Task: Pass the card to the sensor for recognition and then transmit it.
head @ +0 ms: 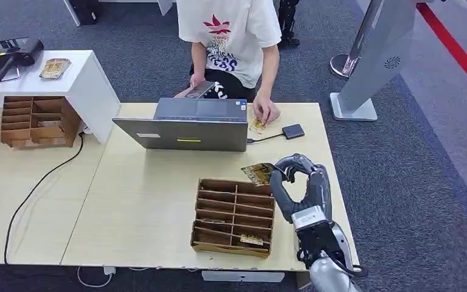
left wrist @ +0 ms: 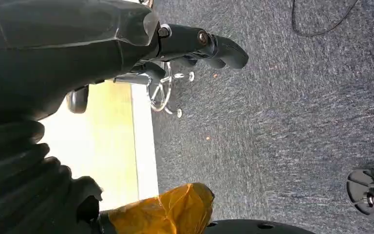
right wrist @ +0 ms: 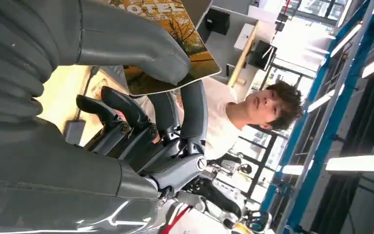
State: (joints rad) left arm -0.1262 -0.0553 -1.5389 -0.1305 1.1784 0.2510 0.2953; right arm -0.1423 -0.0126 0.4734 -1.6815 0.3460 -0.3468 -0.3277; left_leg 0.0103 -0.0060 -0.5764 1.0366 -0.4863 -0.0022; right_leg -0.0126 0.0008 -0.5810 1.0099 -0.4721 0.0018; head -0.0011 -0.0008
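My right hand (head: 298, 182) hovers over the table's right side, just above the far right corner of a wooden sorting box (head: 234, 216). It pinches a yellow-brown picture card (head: 257, 173) between thumb and fingers; the right wrist view shows the thumb (right wrist: 126, 44) pressed on the card (right wrist: 180, 34). The black card sensor (head: 293, 131) lies further ahead on the table, wired to the laptop (head: 188, 125). My left hand (left wrist: 102, 44) hangs beside the table over the carpet, holding nothing, its fingers (left wrist: 219, 48) loosely extended.
A person (head: 231, 36) sits across the table, one hand (head: 266, 112) resting on another card (head: 257, 126) beside the sensor. Cards lie in the sorting box. A second wooden box (head: 33, 121) and a white shelf (head: 85, 79) stand far left.
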